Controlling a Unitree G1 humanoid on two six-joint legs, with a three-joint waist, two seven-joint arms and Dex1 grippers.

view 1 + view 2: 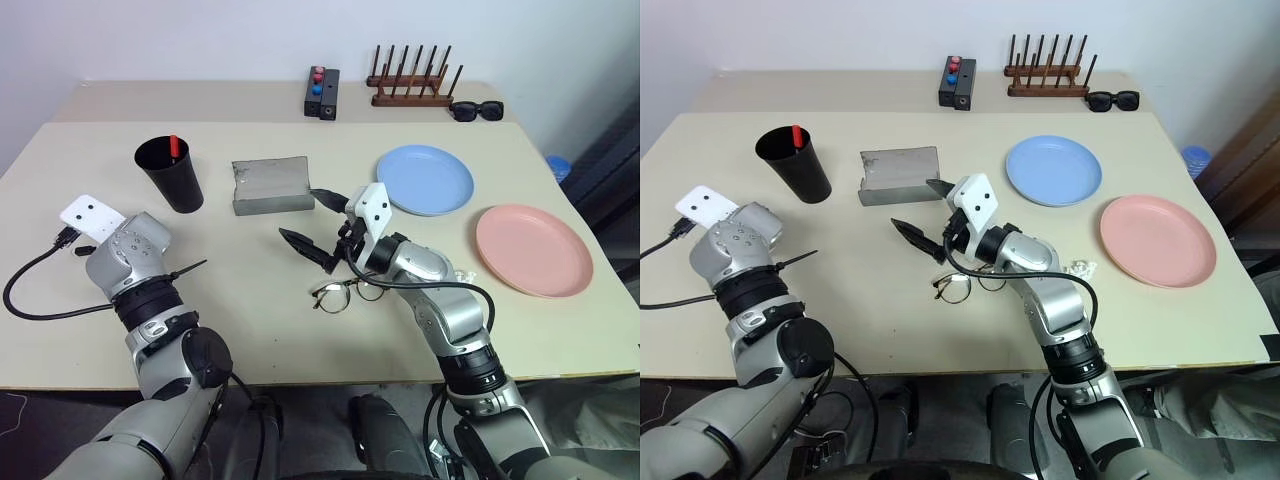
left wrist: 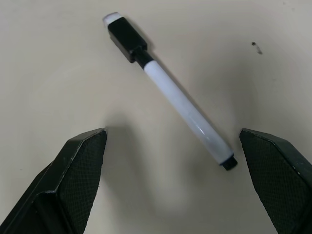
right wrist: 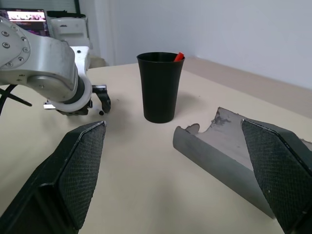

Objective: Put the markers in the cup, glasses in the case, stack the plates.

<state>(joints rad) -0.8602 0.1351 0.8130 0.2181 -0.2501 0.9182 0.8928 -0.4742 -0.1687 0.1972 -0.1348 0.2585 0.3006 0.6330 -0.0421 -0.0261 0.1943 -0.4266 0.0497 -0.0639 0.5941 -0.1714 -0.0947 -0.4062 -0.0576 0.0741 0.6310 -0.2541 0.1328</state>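
Beige tabletop [image 1: 250, 330] is seen carrying everything. Nearest, the wire-framed glasses [image 1: 345, 292] are laid flat just below the right gripper [image 1: 312, 222], whose jaws are spread wide with nothing held between them. On the near left, the left gripper [image 2: 173, 161] is angled down with its jaws also held apart and empty; a whitish marker [image 2: 170, 95] with a black cap is seen lying on the tabletop between and just ahead of its fingers [image 2: 80, 161], untouched. Farther in, the grey case [image 1: 271, 185] is seen lying open, and to its left the black cup [image 1: 170, 174] is stood upright with a red-ended marker [image 1: 173, 146] inside it. To the right, the blue plate [image 1: 425, 179] and the pink plate [image 1: 533, 249] are laid side by side, unstacked. At the far edge, a black button box [image 1: 321, 93], a wooden rack [image 1: 415, 80] and sunglasses [image 1: 476, 110] are placed.
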